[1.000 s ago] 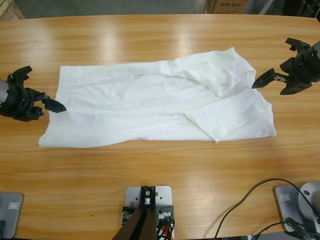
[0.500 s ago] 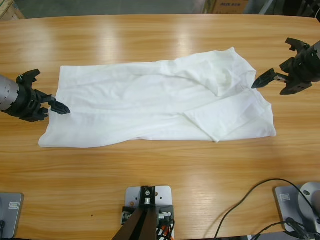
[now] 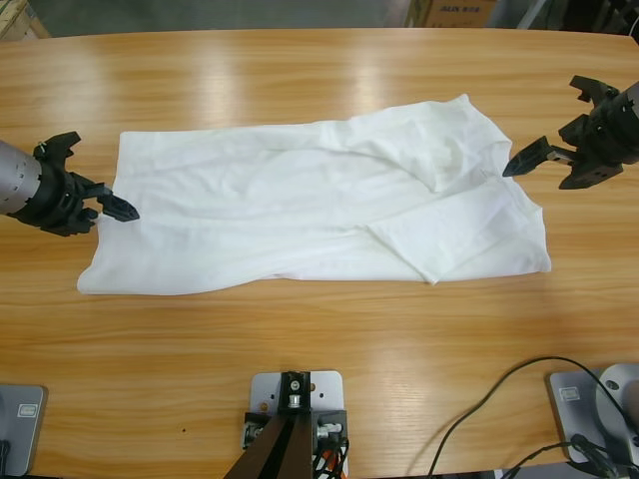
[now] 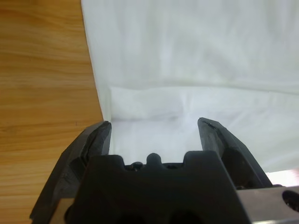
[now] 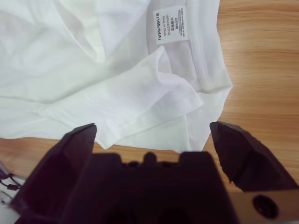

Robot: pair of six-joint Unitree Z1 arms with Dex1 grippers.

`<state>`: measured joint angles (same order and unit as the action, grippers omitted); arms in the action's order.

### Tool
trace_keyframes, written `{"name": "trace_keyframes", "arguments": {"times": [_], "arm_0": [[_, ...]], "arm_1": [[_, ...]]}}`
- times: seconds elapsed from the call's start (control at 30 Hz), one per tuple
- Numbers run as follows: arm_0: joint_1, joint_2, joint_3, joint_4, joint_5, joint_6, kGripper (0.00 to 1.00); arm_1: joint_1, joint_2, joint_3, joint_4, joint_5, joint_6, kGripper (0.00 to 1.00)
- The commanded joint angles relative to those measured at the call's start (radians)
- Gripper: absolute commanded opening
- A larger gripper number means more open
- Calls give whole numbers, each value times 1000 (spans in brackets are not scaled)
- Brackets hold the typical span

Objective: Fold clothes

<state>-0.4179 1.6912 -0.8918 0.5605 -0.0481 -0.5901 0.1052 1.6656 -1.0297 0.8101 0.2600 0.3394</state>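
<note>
The clothes are one white T-shirt (image 3: 300, 210) lying crumpled and roughly flat across the middle of the wooden table (image 3: 319, 369). My left gripper (image 3: 100, 178) hovers at the shirt's left edge, open. In the left wrist view that gripper (image 4: 154, 123) straddles the edge of the shirt (image 4: 187, 56), with nothing gripped. My right gripper (image 3: 544, 128) hangs open just off the shirt's right end. In the right wrist view it (image 5: 154, 127) faces the collar, where the shirt (image 5: 93, 56) shows a white size label (image 5: 170, 24).
Bare wood runs along the front and back of the table. Black cables (image 3: 499, 399) lie at the front right. Cardboard boxes (image 3: 454, 12) stand beyond the far edge.
My left gripper has edged right and slightly down, closer to the shirt's left edge. The right gripper and the shirt have not moved.
</note>
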Motion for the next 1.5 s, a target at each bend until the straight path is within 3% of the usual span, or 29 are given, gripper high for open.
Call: {"name": "trace_keyframes", "arguments": {"times": [0.03, 0.2, 0.27, 0.43, 0.5, 0.53, 1.07, 1.1, 1.13, 1.17, 1.2, 1.23, 1.37, 1.5], "arm_0": [[2, 79, -10, -10, 13, 13, 724], [2, 84, -11, -10, 13, 13, 709], [2, 84, -13, -10, 13, 13, 534], [2, 84, -15, -10, 24, 13, 313], [2, 87, -15, -10, 35, 13, 45], [2, 87, -15, -10, 40, 13, 0], [31, 31, -1, 1, 56, 26, 0], [31, 8, 11, 1, 56, 24, 82], [31, -7, 25, 1, 55, 18, 355], [31, -18, 41, 0, 52, 12, 542], [31, -28, 59, -1, 47, 5, 662], [29, -46, 71, -2, 40, -4, 712], [20, -134, 129, -2, 24, -84, 756], [-32, -178, 177, -2, 11, -162, 757]], "arm_1": [[13, 29, 8, 0, -4, -11, 1000], [13, 29, 8, 0, -2, -11, 1000], [13, 29, 8, 0, -2, -11, 1000], [13, 28, 10, 0, -1, -13, 852], [13, 28, 10, 0, -1, -13, 823], [13, 28, 10, 0, -1, -13, 816], [13, 9, 13, 0, 0, -14, 828], [13, 3, 13, 0, 1, -14, 862], [13, -3, 13, 0, 1, -14, 945], [13, -6, 13, 1, 1, -14, 980], [13, -8, 14, 1, 1, -14, 991], [13, -10, 14, 1, 2, -14, 1000], [13, -18, 15, 3, 6, -14, 1000], [13, -32, 18, 3, 13, -14, 1000]]}}
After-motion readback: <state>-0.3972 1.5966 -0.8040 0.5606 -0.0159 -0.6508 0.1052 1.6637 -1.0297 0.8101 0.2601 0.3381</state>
